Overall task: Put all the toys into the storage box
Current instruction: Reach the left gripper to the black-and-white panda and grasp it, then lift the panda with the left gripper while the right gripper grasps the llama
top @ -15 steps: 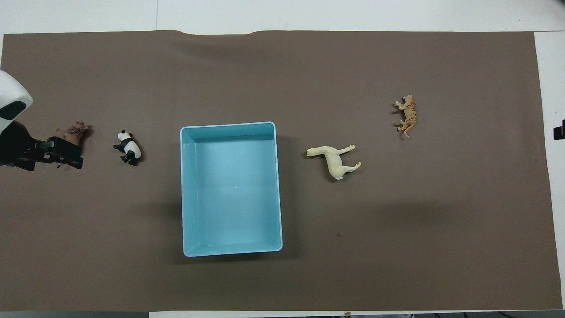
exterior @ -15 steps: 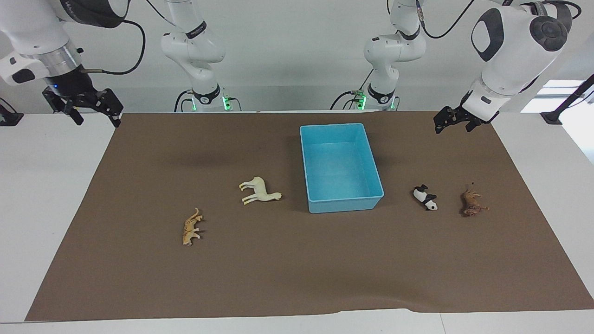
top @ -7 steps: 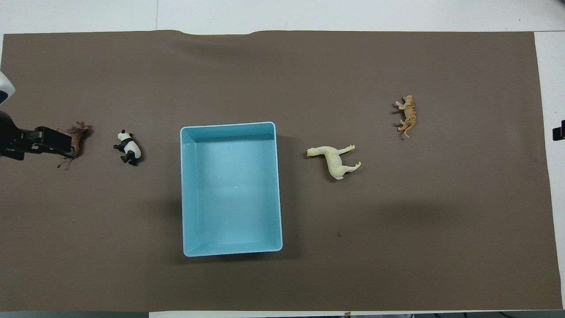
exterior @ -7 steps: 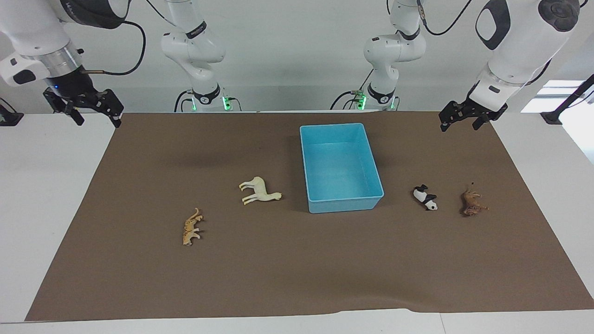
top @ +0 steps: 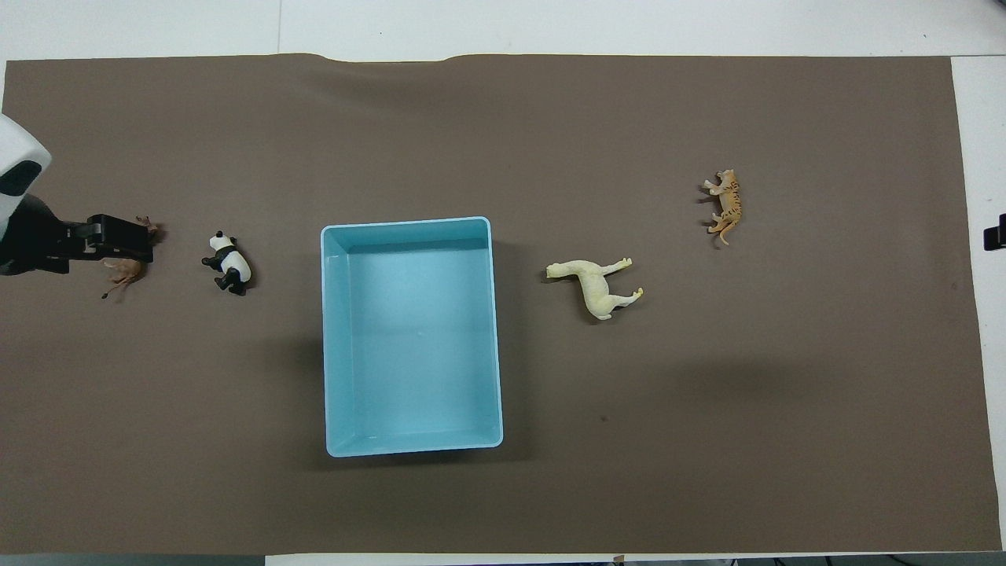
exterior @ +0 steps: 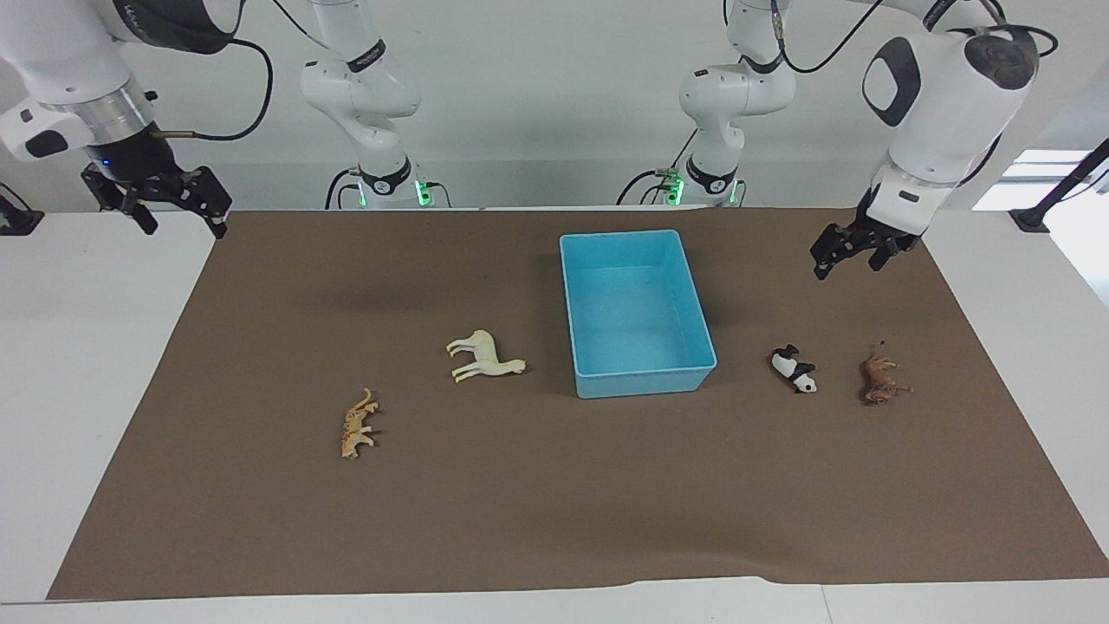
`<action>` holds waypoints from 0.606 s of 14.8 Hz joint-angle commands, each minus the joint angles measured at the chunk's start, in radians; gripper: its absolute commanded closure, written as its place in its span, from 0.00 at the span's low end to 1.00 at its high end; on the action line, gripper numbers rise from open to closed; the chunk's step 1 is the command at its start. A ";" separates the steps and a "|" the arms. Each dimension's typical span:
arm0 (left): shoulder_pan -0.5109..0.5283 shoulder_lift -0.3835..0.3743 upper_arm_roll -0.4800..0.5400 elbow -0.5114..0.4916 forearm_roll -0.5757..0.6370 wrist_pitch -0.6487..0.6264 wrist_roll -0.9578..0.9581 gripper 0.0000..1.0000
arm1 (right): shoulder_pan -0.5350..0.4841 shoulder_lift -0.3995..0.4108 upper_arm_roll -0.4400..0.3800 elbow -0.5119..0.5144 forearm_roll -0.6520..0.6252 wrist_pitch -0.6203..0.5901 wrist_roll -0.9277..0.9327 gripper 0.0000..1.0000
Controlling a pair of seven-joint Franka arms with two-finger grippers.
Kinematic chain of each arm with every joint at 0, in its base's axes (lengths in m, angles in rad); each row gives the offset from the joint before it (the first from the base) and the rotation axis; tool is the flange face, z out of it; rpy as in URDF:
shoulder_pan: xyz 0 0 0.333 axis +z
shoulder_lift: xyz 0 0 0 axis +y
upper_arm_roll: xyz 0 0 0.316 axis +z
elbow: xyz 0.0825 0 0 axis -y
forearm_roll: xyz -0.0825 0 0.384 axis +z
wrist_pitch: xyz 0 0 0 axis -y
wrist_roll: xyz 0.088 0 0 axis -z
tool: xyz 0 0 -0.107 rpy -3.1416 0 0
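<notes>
The left gripper (exterior: 847, 251), fingers spread wide and holding nothing, hangs above the brown mat, the small brown plastic animal figurine (exterior: 882, 381) lying below (untouched), near the black-and-white panda figurine (exterior: 795, 369).

box (exterior: 637, 312) mid-mat; llama (exterior: 485, 355), cat (exterior: 357, 425) toward right arm's end; panda (exterior: 795, 369), brown toy (exterior: 882, 380) toward left's.

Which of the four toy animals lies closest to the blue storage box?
The cream llama, lying just beside the storage box toward the right arm's end. The panda, brown animal and spotted cat lie farther off.
</notes>
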 commanded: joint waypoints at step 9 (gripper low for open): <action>0.002 0.152 0.016 -0.319 -0.005 0.518 -0.042 0.00 | 0.313 0.045 0.015 -0.308 0.022 0.344 0.005 0.00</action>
